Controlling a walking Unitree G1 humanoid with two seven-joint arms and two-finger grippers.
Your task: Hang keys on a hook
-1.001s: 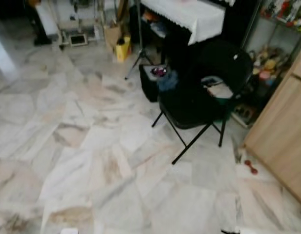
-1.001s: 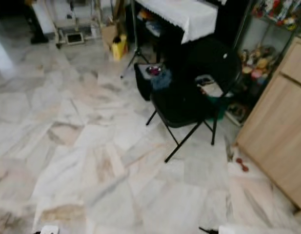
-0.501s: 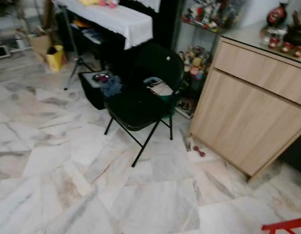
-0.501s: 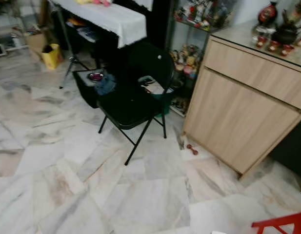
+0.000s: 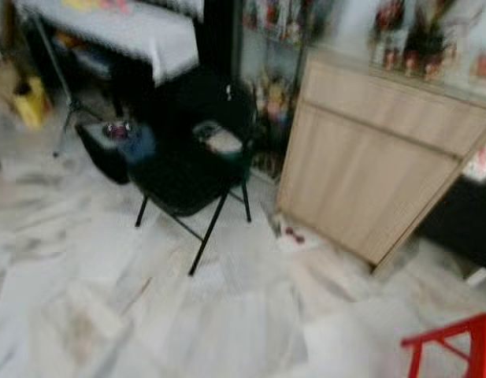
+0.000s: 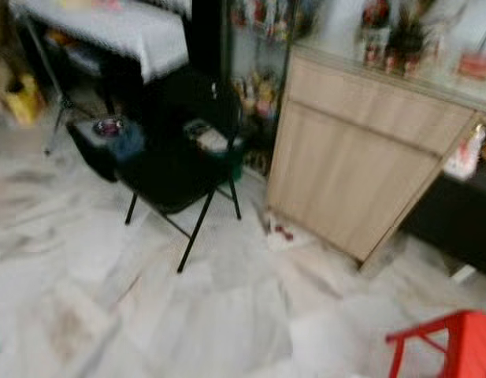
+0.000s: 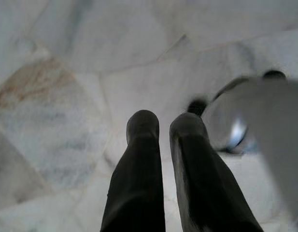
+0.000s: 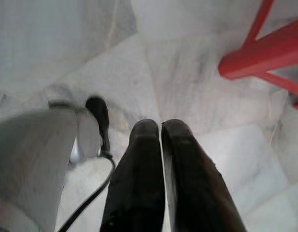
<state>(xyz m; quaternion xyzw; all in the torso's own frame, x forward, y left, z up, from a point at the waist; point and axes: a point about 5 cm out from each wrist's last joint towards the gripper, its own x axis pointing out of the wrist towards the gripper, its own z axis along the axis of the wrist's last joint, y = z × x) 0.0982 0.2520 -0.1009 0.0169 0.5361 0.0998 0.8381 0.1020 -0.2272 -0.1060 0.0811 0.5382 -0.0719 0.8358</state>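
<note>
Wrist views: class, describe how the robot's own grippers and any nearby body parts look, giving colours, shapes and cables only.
Each gripper has two long, black, round-tipped fingers. The left gripper shows matt black fingers beside a blurred silver-grey rounded body part. The right gripper looks the same, next to a silver-grey rounded part with a thin black cable curving away.

Glossy marble floor, matt light-wood cabinet, white cloth.
</note>
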